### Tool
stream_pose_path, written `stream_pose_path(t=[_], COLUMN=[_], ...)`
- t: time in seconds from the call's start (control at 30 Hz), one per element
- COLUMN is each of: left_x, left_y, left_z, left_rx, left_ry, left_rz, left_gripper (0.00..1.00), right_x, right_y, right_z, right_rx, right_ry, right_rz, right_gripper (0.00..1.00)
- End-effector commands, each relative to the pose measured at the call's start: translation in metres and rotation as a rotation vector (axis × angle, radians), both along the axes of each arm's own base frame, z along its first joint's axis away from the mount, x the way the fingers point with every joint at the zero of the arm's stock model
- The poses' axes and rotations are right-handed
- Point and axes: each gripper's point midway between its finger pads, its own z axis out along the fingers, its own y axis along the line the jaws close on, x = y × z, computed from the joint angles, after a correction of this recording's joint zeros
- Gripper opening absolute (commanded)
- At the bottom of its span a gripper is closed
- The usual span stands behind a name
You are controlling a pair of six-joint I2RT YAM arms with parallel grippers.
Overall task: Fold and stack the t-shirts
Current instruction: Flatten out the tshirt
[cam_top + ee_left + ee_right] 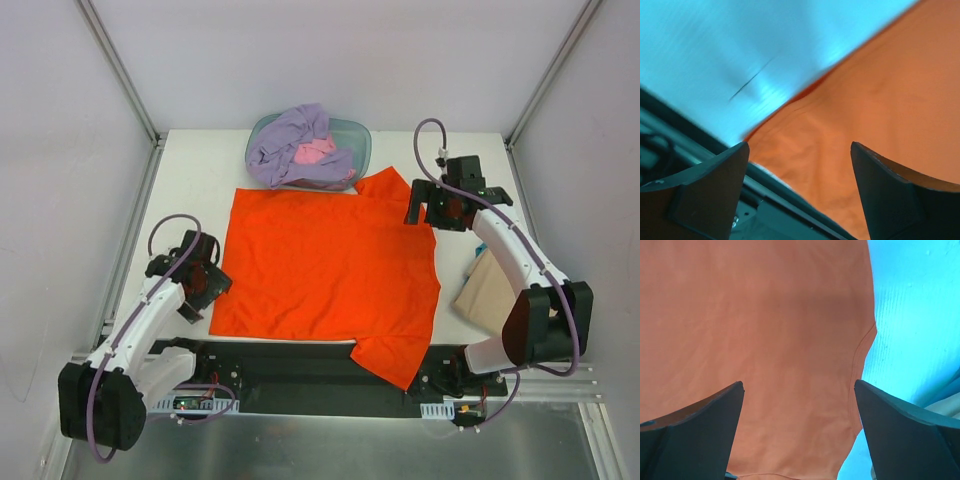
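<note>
Across the middle of the table (190,170) we see the orange-red t-shirt (325,265) spread flat, its long axis left to right, hem probably leftward. Our left gripper (798,146) stands open at its left edge and our right gripper (799,384) open over its far-right edge. White table shows beyond both edges.

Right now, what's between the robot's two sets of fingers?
The orange-red t-shirt, spread flat, lies between the left fingers and right fingers; the top view shows it.
</note>
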Motion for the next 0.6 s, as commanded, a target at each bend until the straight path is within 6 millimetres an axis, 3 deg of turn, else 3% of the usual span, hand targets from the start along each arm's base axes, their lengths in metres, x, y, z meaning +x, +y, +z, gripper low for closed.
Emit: stream_pose_path(t=[0.0,0.43,0.57], left_x=[-0.063,-0.08,-0.078], left_y=[0.013,0.01,0.013], left_z=[-0.017,-0.033,-0.035], left_rx=[0.025,0.002,0.028], left_ry=[0.179,0.245,0.253], left_rz=[0.161,0.213,0.207], left_gripper=[0.76,0.4,0.36], right_x=[-0.004,-0.009,-0.008], right_y=[0.009,0.002,0.002], right_z=[-0.002,-0.011,-0.011], right_rx=[0.042,0.003,0.007], right_ry=[-0.019,0.01,0.01], right_rz=[0.011,-0.003,-0.005], right_gripper=[0.97,0.97,0.97])
